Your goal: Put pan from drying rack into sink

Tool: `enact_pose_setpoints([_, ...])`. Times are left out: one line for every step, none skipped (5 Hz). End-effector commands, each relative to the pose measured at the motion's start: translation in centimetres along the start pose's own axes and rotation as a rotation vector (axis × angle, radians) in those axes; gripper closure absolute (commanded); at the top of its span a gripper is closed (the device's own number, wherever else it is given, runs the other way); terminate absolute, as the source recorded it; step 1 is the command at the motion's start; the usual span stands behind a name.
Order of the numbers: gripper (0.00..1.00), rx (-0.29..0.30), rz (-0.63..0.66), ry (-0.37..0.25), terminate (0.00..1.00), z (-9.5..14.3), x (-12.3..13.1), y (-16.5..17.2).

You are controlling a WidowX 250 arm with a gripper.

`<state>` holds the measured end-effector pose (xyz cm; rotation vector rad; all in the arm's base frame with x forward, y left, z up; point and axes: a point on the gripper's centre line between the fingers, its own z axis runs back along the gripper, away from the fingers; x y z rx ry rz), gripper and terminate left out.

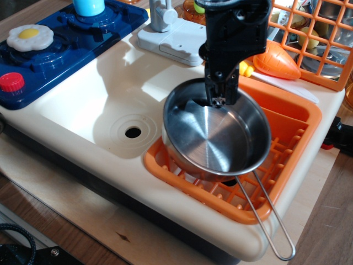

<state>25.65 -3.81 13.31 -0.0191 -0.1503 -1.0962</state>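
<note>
Over on the far left, a dark blue toy stove is sitting with a toy fried egg lying on one burner, a red knob poking up at its near left corner and the bottom of a light blue cup showing at the far edge. Just right of it, the cream-white sink is lying open, its round drain hole showing near the rack side, with a grey toy faucet standing behind. Moving right, the steel pan is hanging tilted above the left part of the orange drying rack, its left edge reaching out over the rim towards the sink and its wire-loop handle trailing down towards the near right. The black gripper is coming down from above and pinching the pan's far rim, one finger inside the bowl, jaws closed on the metal. Behind it, something small and yellow is peeking out, too hidden to name. Further right, a toy carrot is lying on the counter beside an orange wire basket.
</note>
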Motion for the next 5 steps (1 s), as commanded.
enact_pose_setpoints([1.0, 0.0, -0.103, -0.003, 0.0, 4.1, -3.3, 2.3])
enact_pose_setpoints([1.0, 0.007, -0.169, -0.037, 0.0, 4.0, -6.2, 3.1])
enact_pose_setpoints([1.0, 0.041, -0.224, -0.042, 0.0, 3.1, -7.9, 3.4])
enact_pose_setpoints([0.0, 0.1, -0.286, -0.075, 0.0, 2.4, -8.6, 3.7])
enact_pose_setpoints([0.0, 0.1, -0.286, -0.075, 1.0, 2.4, -8.6, 3.7])
